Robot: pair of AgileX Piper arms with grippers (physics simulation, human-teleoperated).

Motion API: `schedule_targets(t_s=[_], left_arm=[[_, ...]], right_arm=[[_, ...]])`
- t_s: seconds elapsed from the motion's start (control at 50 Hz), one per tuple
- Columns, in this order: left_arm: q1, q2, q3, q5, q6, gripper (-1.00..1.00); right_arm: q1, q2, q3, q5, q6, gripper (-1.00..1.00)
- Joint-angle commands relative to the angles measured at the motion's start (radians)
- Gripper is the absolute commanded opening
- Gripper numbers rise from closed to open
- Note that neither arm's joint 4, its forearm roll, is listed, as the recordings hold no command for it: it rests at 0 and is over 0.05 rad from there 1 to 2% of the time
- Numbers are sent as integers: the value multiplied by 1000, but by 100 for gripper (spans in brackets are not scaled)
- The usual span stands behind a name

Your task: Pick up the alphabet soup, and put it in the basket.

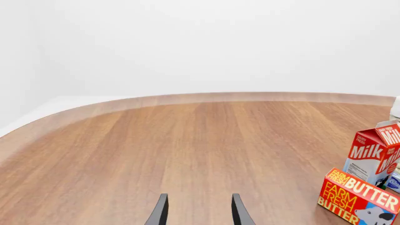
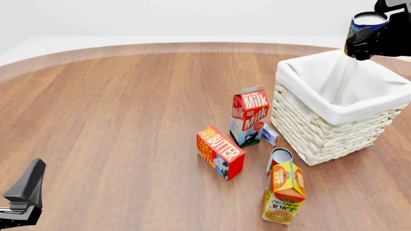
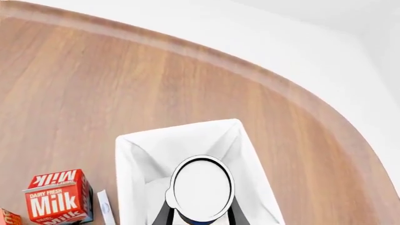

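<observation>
One can, the alphabet soup (image 2: 367, 25), was clamped in the right gripper (image 2: 376, 41) above the basket (image 2: 321, 139); left gripper (image 1: 198, 211) sat open, idle. Best to centre over the lining and descend before letting go.

A round wooden table (image 2: 115, 110) stands against plain white walls (image 2: 192, 17).

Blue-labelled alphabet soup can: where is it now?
Front view, top right: the blue-labelled alphabet soup can is held in the right gripper above the white wicker basket, not yet inside.
</observation>
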Motion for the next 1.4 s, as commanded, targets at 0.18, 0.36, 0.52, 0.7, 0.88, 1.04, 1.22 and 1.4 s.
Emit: schedule_targets(t_s=[0.18, 0.36, 0.52, 0.7, 0.88, 1.04, 1.22, 1.4], left_arm=[[0, 0, 0, 0, 0, 100], [0, 0, 0, 0, 0, 100], [0, 0, 0, 0, 0, 100], [0, 0, 0, 0, 0, 100], [0, 0, 0, 0, 0, 100], [0, 0, 0, 0, 0, 100], [0, 0, 0, 0, 0, 100], [0, 0, 0, 0, 0, 100]], right_arm=[[-7, 73, -56, 51, -27, -100], [-9, 94, -71, 76, -41, -100], [-9, 118, -92, 92, -49, -100], [0, 156, -109, 98, -65, -100], [-5, 177, -92, 86, -65, -100], [-10, 205, -92, 83, -76, -100], [-4, 225, -99, 92, -84, -100], [-3, 236, -87, 94, -91, -100]])
